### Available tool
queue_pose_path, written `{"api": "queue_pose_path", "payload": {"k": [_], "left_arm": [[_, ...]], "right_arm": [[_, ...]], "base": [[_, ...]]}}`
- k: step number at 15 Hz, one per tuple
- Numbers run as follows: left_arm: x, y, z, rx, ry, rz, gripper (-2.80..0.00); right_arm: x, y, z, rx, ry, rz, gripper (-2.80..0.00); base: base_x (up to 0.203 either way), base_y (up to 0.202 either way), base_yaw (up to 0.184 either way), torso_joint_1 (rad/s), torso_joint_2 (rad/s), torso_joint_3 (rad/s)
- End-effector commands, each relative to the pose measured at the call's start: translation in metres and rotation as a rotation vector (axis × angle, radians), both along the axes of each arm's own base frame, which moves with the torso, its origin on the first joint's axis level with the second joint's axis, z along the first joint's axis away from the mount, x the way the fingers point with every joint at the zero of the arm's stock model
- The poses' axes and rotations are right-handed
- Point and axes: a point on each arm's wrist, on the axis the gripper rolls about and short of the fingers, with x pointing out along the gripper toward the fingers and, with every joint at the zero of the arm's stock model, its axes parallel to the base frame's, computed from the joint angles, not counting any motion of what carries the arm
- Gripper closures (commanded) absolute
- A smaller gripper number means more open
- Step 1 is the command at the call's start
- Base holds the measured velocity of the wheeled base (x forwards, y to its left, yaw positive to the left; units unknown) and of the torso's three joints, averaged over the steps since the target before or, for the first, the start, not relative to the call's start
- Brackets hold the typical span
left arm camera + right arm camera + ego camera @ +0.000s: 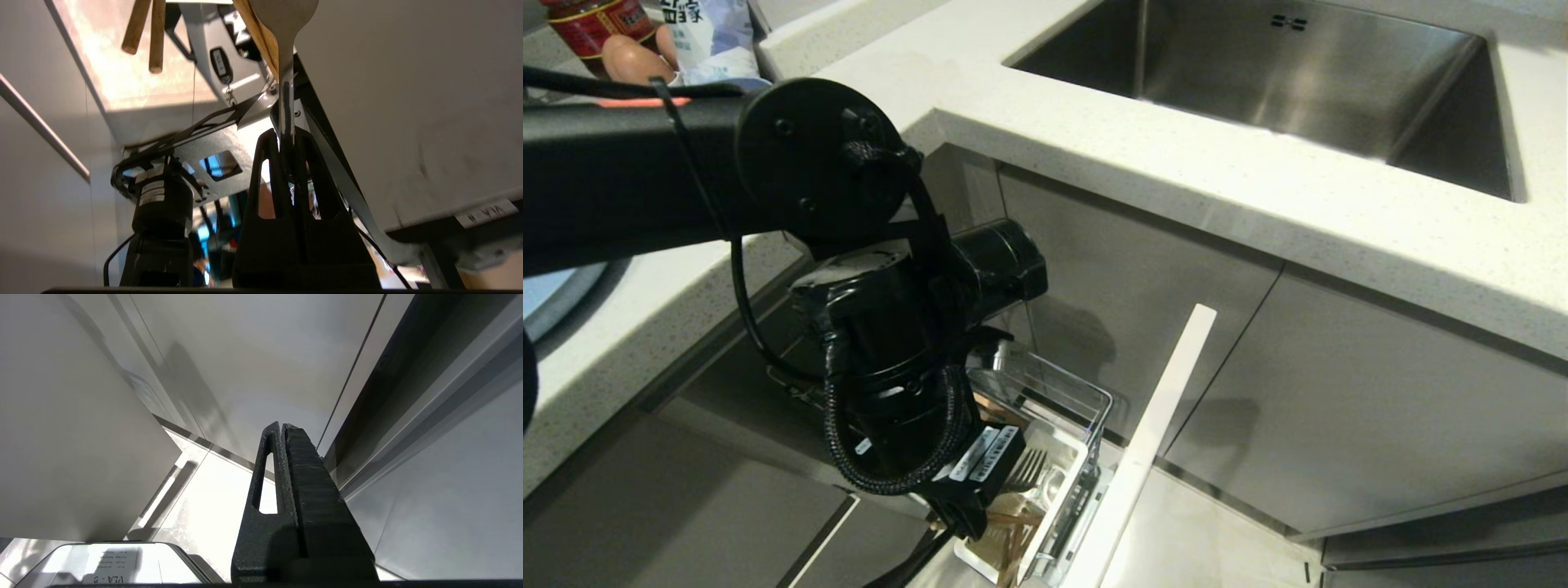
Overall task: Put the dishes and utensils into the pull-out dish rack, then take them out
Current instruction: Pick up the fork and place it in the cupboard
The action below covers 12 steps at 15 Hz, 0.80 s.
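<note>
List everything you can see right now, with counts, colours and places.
pull-out dish rack: one, chrome wire with a white front panel, pulled out below the counter.
cutlery box: one, white, in the rack.
chopsticks: light-brown wood, in the box; count unclear.
silver utensil: one, over the box.
sink: one, steel, far right.
jar: one, red label, far left.
bag: one, white, beside the jar.
left gripper: black, shut on the utensil's handle.
right gripper: black, shut, by cabinet fronts.
</note>
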Motion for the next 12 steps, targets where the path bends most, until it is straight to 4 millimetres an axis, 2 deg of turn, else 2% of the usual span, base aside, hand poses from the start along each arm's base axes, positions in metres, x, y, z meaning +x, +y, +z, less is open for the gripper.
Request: {"api": "queue_pose_path", "payload": {"k": [1,5,12], "left_arm": [[0.007,-0.006,-0.013,0.038,0.041,0.004,0.0],[0.016,-0.012,-0.028,0.075,0.08,0.012,0.0],[0.046,-0.013,-0.055,0.088,0.098,0.041,0.0]], "right_arm": [[0.0,0.0,0.0,0.0,0.0,0.0,0.0],[0.0,0.0,0.0,0.0,0.001,0.0,0.0],[0.0,0.0,0.0,0.0,0.001,0.0,0.0]], "base": [[0.0,0.0,0.0,0.0,0.0,0.0],[0.0,0.0,0.0,0.0,0.0,0.0],[0.0,0.0,0.0,0.0,0.0,0.0]]}}
